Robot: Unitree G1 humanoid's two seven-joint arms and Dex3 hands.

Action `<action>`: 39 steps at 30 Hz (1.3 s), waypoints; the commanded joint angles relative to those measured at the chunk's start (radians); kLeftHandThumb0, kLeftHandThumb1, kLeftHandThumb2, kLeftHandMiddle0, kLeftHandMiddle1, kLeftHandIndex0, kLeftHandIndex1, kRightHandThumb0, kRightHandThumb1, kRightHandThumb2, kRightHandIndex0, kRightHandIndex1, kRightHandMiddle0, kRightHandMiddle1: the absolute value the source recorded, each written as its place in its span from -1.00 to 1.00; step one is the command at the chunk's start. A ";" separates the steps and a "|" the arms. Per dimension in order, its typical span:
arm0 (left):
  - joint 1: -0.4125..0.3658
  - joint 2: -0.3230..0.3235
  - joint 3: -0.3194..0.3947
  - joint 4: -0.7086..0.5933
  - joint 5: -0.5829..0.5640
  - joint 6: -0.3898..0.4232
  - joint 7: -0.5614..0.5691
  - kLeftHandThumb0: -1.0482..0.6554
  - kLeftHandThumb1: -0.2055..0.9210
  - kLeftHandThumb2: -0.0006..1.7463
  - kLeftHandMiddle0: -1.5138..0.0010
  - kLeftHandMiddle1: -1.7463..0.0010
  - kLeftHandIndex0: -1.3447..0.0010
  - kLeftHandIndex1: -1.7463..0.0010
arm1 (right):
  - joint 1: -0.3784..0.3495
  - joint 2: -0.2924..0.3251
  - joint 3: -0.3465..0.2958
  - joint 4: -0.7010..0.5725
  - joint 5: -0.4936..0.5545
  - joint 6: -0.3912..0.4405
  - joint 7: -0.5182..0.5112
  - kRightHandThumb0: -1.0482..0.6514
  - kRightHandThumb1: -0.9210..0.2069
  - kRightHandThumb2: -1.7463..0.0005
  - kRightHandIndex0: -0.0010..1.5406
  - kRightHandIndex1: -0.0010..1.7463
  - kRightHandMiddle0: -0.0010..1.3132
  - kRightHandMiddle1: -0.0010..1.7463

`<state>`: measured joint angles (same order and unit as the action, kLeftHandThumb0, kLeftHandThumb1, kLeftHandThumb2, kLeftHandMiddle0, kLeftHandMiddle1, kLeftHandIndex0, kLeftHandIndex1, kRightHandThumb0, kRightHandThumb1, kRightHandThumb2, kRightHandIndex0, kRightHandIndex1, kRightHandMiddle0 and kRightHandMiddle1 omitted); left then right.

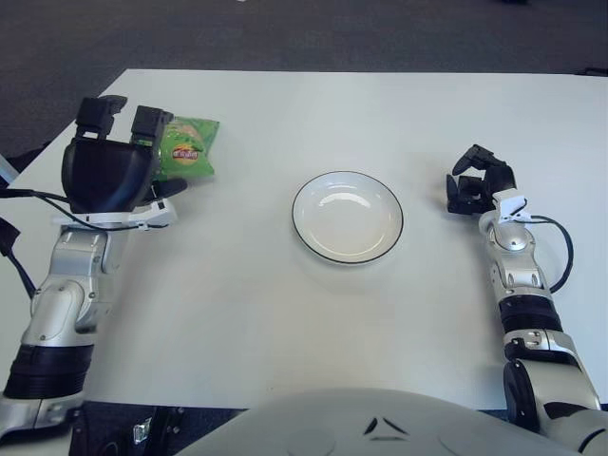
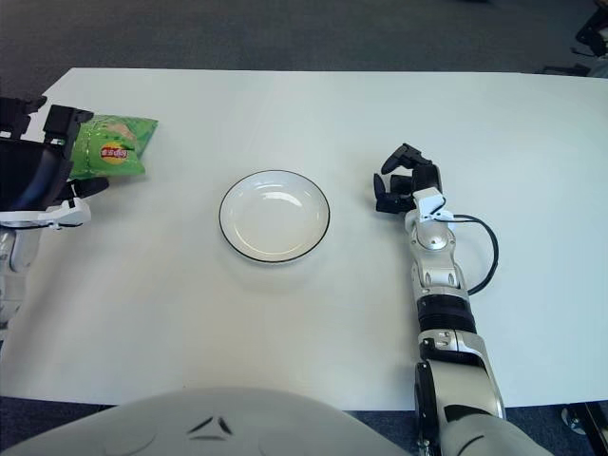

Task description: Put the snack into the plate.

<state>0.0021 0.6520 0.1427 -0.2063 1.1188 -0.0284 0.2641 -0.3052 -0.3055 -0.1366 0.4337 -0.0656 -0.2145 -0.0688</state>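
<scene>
Lying on the white bench (image 1: 285, 332) well left of the plate (image 1: 347, 216), the green snack bag (image 1: 186, 149) sits just beside the left robot hand (image 1: 112, 157), whose fingers are spread and hold nothing. Right of the plate, the right robot hand (image 1: 477, 181) shows curled, holding nothing.

A white table (image 1: 285, 313) is filling most of the frame, its far edge running across the upper part and its near edge sitting low, toward the bottom. Beyond that far edge, a dark grey carpeted floor (image 1: 285, 33) is stretching along the top of the frame and showing again down the upper left corner. A strip of the same floor is peeking out at the bottom left.
</scene>
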 commanded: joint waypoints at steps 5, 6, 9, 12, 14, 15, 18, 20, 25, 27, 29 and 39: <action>-0.065 0.054 -0.042 0.087 0.018 0.021 -0.019 -0.91 0.75 -0.40 1.00 0.95 1.00 0.55 | 0.053 0.011 0.023 0.050 -0.018 0.070 0.014 -0.36 0.15 -0.57 0.74 1.00 -0.01 1.00; -0.080 0.063 -0.049 0.108 0.017 0.020 -0.026 -0.91 0.76 -0.41 1.00 0.96 1.00 0.58 | 0.051 0.011 0.023 0.052 -0.018 0.069 0.014 -0.36 0.15 -0.57 0.74 1.00 -0.01 1.00; -0.105 0.077 -0.065 0.141 0.011 0.019 -0.034 -0.95 0.79 -0.47 1.00 0.99 1.00 0.73 | 0.049 0.010 0.023 0.056 -0.017 0.068 0.013 -0.36 0.15 -0.57 0.75 1.00 -0.01 1.00; -0.151 0.103 -0.090 0.198 -0.005 0.003 -0.061 -0.98 0.82 -0.51 1.00 1.00 1.00 0.87 | 0.049 0.010 0.023 0.057 -0.016 0.067 0.013 -0.36 0.15 -0.58 0.75 1.00 0.00 1.00; -0.187 0.123 -0.108 0.246 -0.024 -0.013 -0.084 -0.99 0.84 -0.52 1.00 1.00 1.00 0.93 | 0.051 0.011 0.024 0.055 -0.017 0.065 0.012 -0.36 0.15 -0.58 0.75 1.00 0.00 1.00; -0.215 0.137 -0.122 0.286 -0.040 -0.031 -0.103 -0.99 0.84 -0.53 1.00 1.00 1.00 0.94 | 0.051 0.012 0.024 0.054 -0.017 0.065 0.012 -0.36 0.15 -0.58 0.75 1.00 0.00 1.00; -0.271 0.166 -0.152 0.375 -0.082 -0.077 -0.133 -1.00 0.93 -0.60 1.00 1.00 1.00 0.98 | 0.052 0.012 0.025 0.052 -0.017 0.066 0.011 -0.36 0.15 -0.58 0.75 1.00 0.00 1.00; -0.294 0.178 -0.171 0.424 -0.112 -0.114 -0.142 -1.00 0.97 -0.62 1.00 1.00 1.00 0.99 | 0.056 0.013 0.025 0.046 -0.017 0.069 0.009 -0.36 0.15 -0.58 0.74 1.00 0.00 1.00; -0.359 0.189 -0.227 0.542 -0.157 -0.181 -0.146 -1.00 0.99 -0.68 1.00 1.00 1.00 1.00 | 0.062 0.014 0.024 0.036 -0.015 0.073 0.008 -0.36 0.15 -0.57 0.74 1.00 -0.01 1.00; -0.394 0.186 -0.252 0.594 -0.167 -0.205 -0.146 -1.00 0.98 -0.69 1.00 1.00 1.00 1.00 | 0.062 0.014 0.025 0.035 -0.016 0.074 0.008 -0.36 0.15 -0.57 0.74 1.00 -0.01 1.00; -0.415 0.189 -0.268 0.623 -0.177 -0.221 -0.144 -1.00 0.97 -0.71 1.00 1.00 1.00 1.00 | 0.063 0.013 0.026 0.034 -0.017 0.075 0.008 -0.36 0.15 -0.57 0.74 1.00 -0.01 1.00; -0.592 0.177 -0.390 0.901 -0.192 -0.349 -0.130 -1.00 0.90 -0.75 1.00 1.00 1.00 1.00 | 0.069 0.012 0.027 0.024 -0.014 0.077 0.012 -0.35 0.14 -0.57 0.73 1.00 -0.01 1.00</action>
<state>-0.5169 0.8288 -0.2101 0.5997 0.9258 -0.3461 0.1202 -0.2965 -0.3077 -0.1294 0.4142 -0.0656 -0.1973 -0.0753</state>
